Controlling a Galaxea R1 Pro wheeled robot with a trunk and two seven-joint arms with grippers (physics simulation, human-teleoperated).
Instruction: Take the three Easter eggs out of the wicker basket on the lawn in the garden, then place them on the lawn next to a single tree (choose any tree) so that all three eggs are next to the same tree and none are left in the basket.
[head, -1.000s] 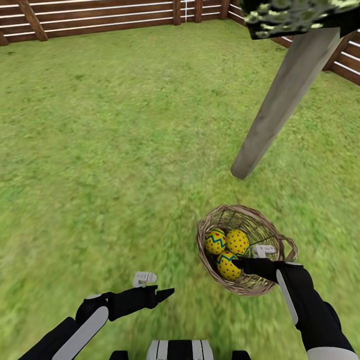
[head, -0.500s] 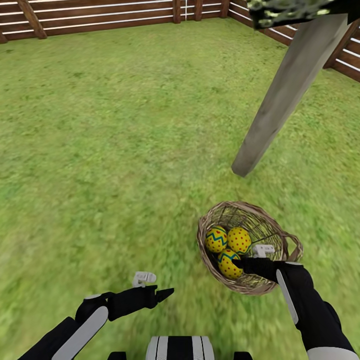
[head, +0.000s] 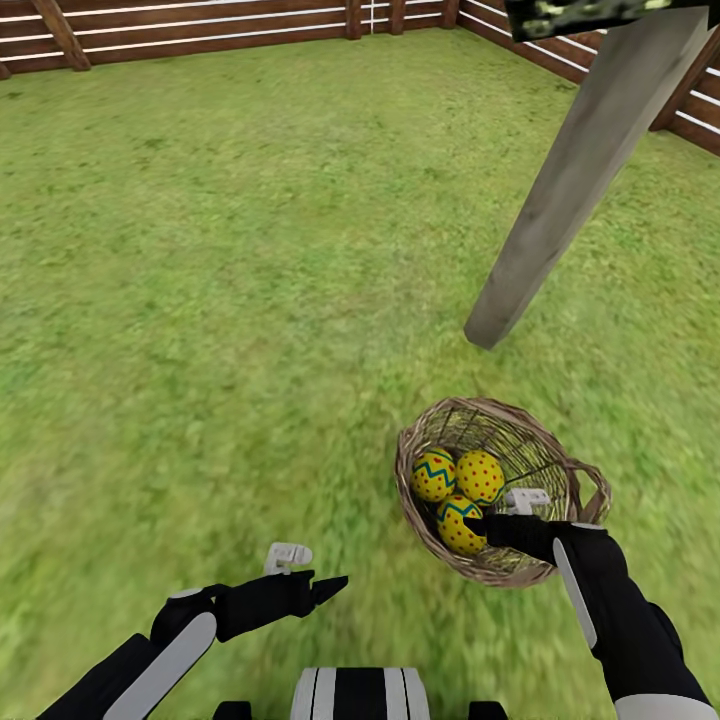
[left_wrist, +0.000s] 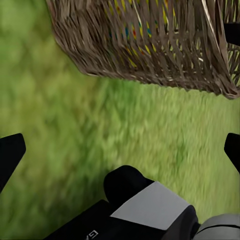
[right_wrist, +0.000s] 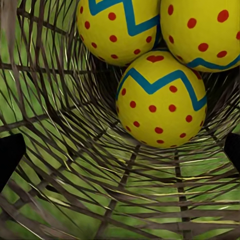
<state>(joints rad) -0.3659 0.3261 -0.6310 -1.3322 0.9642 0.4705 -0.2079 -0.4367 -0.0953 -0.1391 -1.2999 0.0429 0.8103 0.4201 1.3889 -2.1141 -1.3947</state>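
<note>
While all three eggs (head: 458, 495) sit in the basket (head: 480, 415) on lawn (head: 200, 250) near the tree (head: 580, 180), right gripper (head: 478, 524) reaches in, fingers spread, likely to grab the nearest egg (right_wrist: 160, 97). Left gripper (head: 325, 588) idles nearby, parted.

All views toward wicker basket (head: 490, 490)

View lowers a little more

The wicker basket (head: 500, 490) stays in place; its three Easter eggs (head: 458, 490) sit slightly higher in view, bunched closer against the right gripper (head: 478, 525).
</note>
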